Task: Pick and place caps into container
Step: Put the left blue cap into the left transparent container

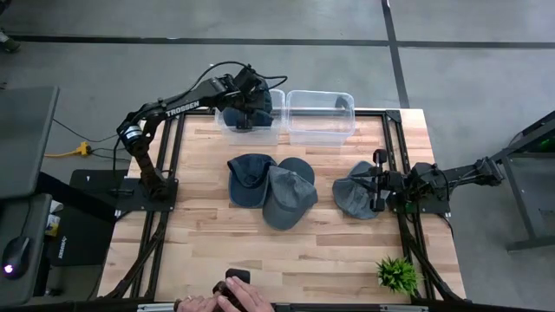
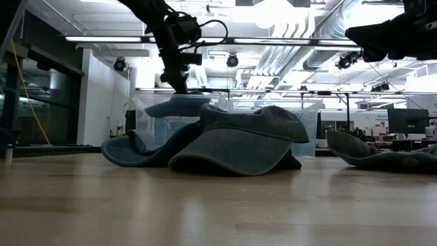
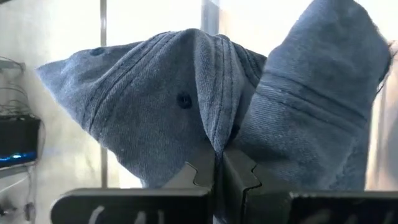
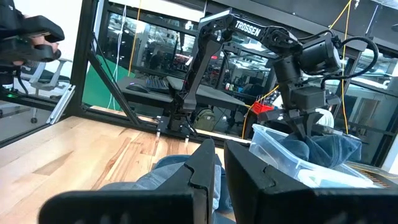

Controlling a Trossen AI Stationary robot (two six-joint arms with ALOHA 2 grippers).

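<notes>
My left gripper (image 1: 246,118) is shut on a blue-grey cap (image 2: 179,106) over the left one of two clear containers (image 1: 260,128) at the table's far edge. The cap's lower part (image 4: 317,152) sits between that container's walls. Three more caps (image 1: 251,178) (image 1: 289,198) lie overlapping mid-table, and a grey one (image 1: 354,195) lies at the right. My right gripper (image 4: 219,171) waits above that cap's right edge, shut, touching nothing. My left gripper pinches a raised fold of the cap's crown (image 3: 214,140) between its two fingers, a little off the top button (image 3: 183,98). The fingers slant down from above. The cap hangs below them, partly inside the container; whether it rests on the container's floor I cannot tell.
The second clear container (image 1: 321,117) stands right of the first. A small green plant (image 1: 397,273) sits at the near right corner. A person's hand (image 1: 243,299) with a dark object is at the near edge. Bare wood lies along the table's near half.
</notes>
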